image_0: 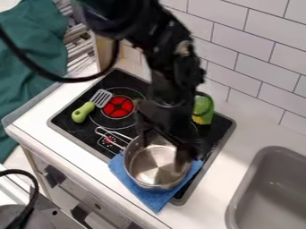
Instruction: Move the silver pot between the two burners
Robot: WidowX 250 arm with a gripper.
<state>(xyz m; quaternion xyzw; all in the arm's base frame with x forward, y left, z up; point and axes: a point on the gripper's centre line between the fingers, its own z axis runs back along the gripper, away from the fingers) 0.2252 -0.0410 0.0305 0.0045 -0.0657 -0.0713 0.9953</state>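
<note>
The black gripper (163, 145) is over the far side of the silver pot (156, 167), its fingers spread apart near the rim. One finger is by the pot's upper left edge and the other overlaps its right part; contact with the metal cannot be made out. Upright on a folded blue cloth (143, 194), the pot covers part of the stove's near right area, its wire handle pointing up and left. The left burner (118, 107) shows red. The arm hides much of the right burner area.
A spatula with a green handle (82, 112) lies by the red burner on the black stove top (74, 127). Behind the arm is a green and yellow object (203, 109). A grey sink (269, 192) is at the right, and a tiled wall (251, 62) stands behind.
</note>
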